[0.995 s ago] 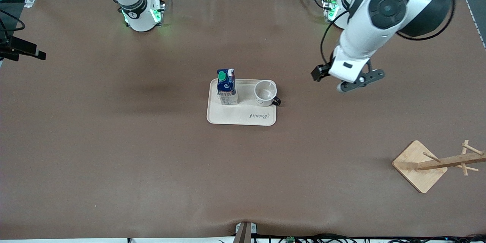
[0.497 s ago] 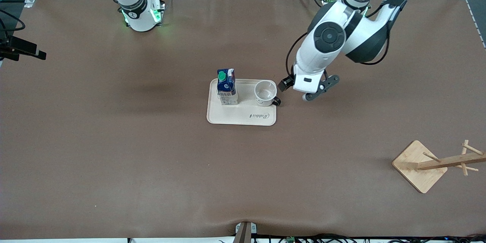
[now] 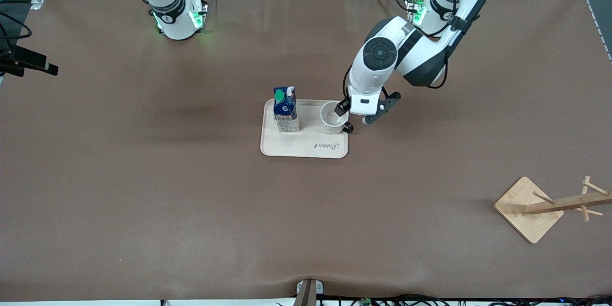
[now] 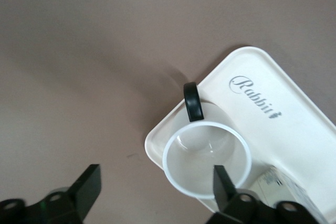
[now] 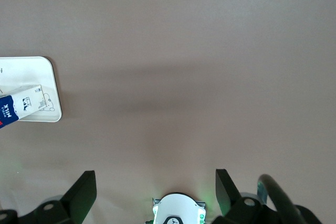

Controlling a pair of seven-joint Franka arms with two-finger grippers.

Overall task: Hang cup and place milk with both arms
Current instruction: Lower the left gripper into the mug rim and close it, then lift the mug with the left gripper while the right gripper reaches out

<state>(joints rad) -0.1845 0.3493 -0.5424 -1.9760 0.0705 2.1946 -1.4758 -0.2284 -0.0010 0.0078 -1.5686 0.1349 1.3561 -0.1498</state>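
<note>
The white cup (image 3: 333,117) stands on the beige tray (image 3: 306,146) at the table's middle, its black handle (image 3: 349,127) pointing toward the left arm's end. The dark-blue milk (image 3: 286,110) with a green cap stands on the same tray, beside the cup toward the right arm's end. My left gripper (image 3: 351,112) hangs open just over the cup's rim. In the left wrist view the gripper (image 4: 155,178) has one finger (image 4: 223,182) over the cup (image 4: 206,163) and the other over bare table. My right gripper (image 5: 153,179) is open, high up at the right arm's end of the table; the arm waits.
A wooden cup rack (image 3: 550,205) on a square base stands near the front camera at the left arm's end of the table. My black right gripper juts in at the right arm's end. The right wrist view catches the tray's corner (image 5: 44,85) and the milk (image 5: 18,107).
The left arm has swung from the left arm's end of the table to the tray and come down over the cup. The right arm, cup and milk have not moved.
</note>
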